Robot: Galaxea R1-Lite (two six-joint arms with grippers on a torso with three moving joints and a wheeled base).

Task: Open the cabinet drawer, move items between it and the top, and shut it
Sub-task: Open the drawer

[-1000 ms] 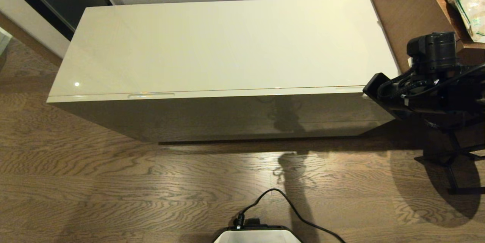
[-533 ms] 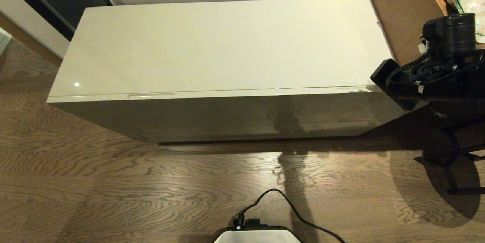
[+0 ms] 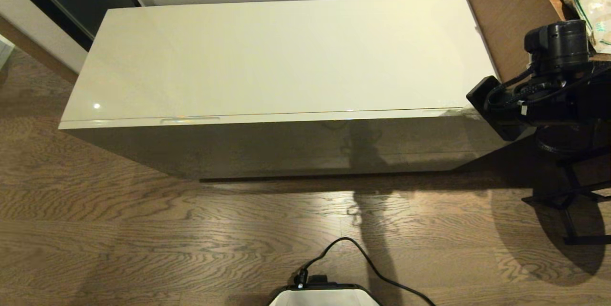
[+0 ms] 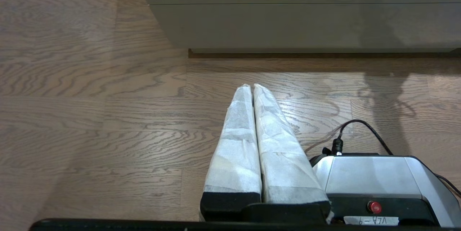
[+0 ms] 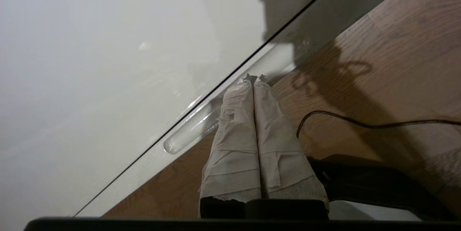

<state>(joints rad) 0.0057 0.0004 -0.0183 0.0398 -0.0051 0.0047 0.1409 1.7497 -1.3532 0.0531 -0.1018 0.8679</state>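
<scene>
Pressed together and empty, the right gripper [image 5: 254, 79] has its tips at a recessed handle slot [image 5: 194, 130] of the cabinet drawer [image 3: 305, 143], probably to hook it open. That drawer sits closed beneath the top [image 3: 277, 53]. Fingers together too, the left gripper [image 4: 252, 88] hangs parked over the floor [image 4: 90, 115].

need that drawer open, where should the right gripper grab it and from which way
Take the drawer by the handle slot near its right end. The slot is a shallow recess along the front panel's top edge, so the right gripper, shut beside it, likely hooks in from above, then pulls away from the cabinet.
</scene>
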